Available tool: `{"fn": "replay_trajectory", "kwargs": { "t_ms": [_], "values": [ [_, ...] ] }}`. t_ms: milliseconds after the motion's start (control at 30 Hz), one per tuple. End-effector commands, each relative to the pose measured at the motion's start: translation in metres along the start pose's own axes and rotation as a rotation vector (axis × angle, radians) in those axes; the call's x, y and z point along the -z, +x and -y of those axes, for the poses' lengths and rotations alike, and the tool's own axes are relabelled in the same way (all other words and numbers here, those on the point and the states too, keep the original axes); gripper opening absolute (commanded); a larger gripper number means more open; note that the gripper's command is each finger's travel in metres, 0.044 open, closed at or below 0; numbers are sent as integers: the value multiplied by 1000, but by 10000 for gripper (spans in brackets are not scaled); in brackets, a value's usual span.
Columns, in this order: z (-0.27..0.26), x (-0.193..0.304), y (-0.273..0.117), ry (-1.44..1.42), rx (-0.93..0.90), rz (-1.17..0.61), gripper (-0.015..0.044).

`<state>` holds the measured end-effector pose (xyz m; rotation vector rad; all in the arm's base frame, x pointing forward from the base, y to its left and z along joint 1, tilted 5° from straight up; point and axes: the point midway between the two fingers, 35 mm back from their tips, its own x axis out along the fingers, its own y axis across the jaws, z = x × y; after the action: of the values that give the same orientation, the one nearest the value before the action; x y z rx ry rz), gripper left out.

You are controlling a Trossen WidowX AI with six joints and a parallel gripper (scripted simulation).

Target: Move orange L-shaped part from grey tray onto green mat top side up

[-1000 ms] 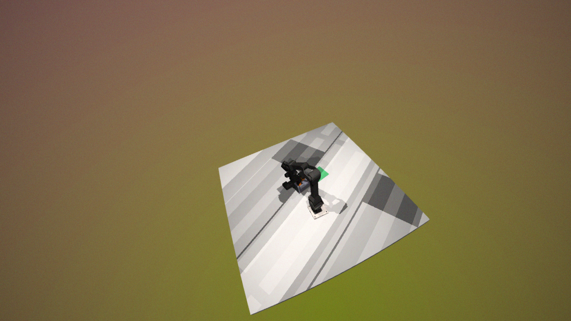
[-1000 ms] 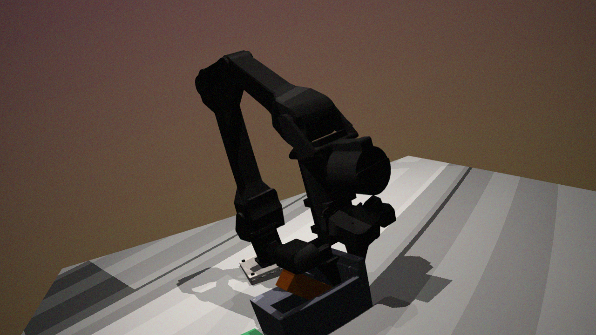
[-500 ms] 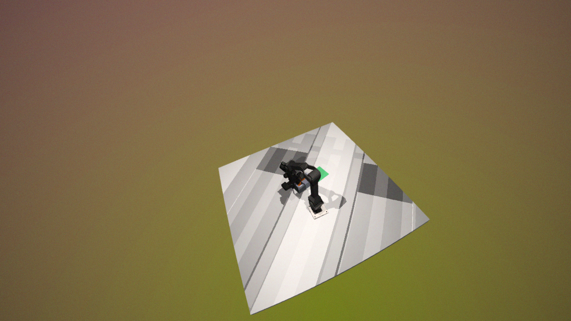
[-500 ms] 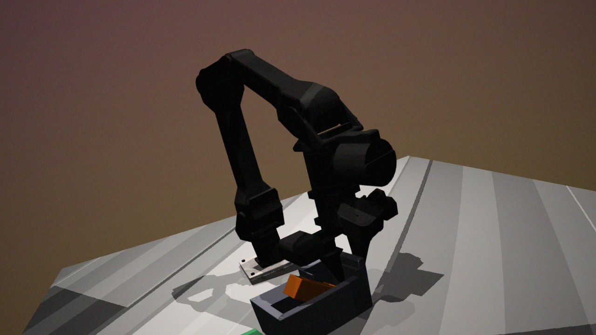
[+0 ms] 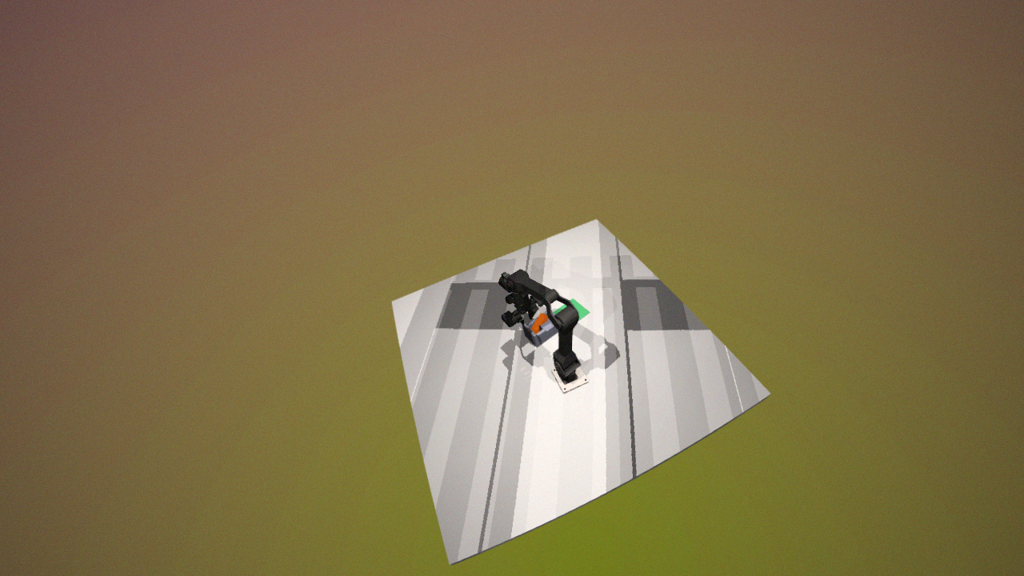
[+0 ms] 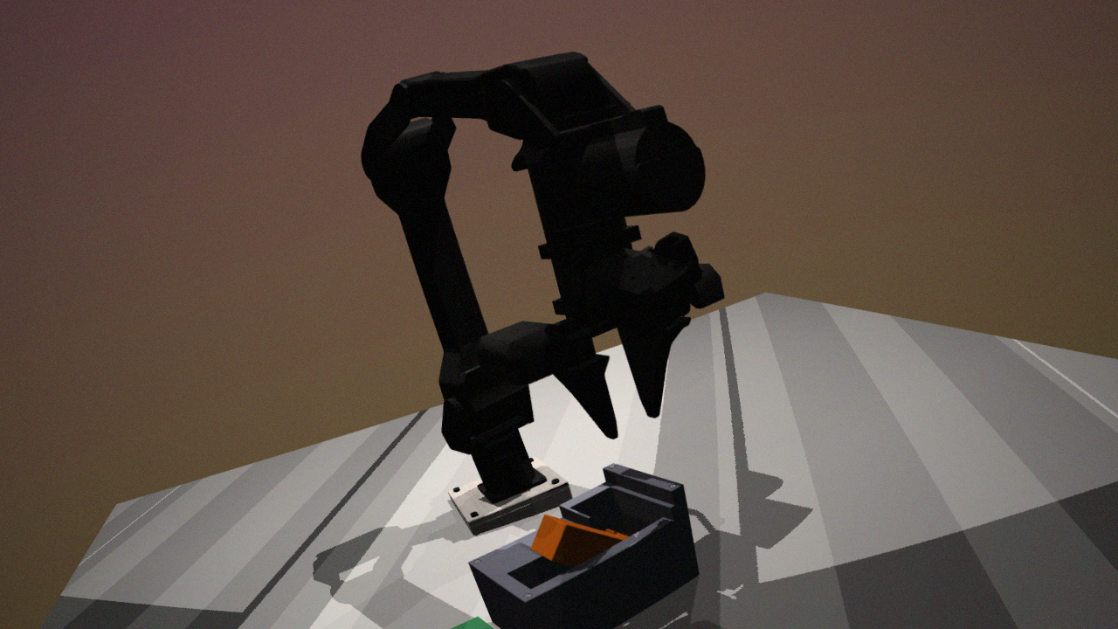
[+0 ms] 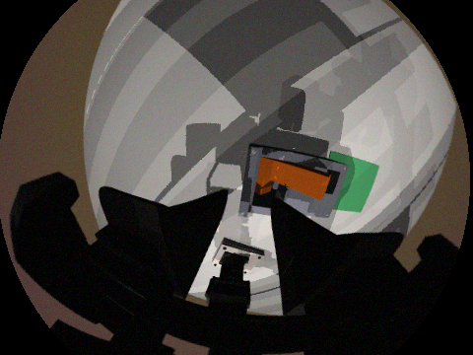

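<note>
- The black parallel-jaw gripper hangs above the dark grey tray, jaws partly apart with nothing between them.
- The orange L-shaped part sits tilted in the tray's pocket, one end raised above the rim.
- The green mat lies just beside the tray.

No readable text, labels, brands, numbers or signs in any view. Arm, tray, orange part, green mat, striped surface: all unmarked. Base plate shows only dark dots at corners, no lettering.
</note>
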<state>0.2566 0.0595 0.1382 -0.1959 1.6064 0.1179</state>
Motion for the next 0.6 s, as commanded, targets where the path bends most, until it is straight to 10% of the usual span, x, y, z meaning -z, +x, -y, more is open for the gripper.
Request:
{"fn": "replay_trajectory", "kwargs": {
  "t_ms": [0, 567],
  "values": [
    [2, 3, -11, -4, 3, 2, 180],
    [1, 1, -8, 1, -1, 8, 180]
  ]
}}
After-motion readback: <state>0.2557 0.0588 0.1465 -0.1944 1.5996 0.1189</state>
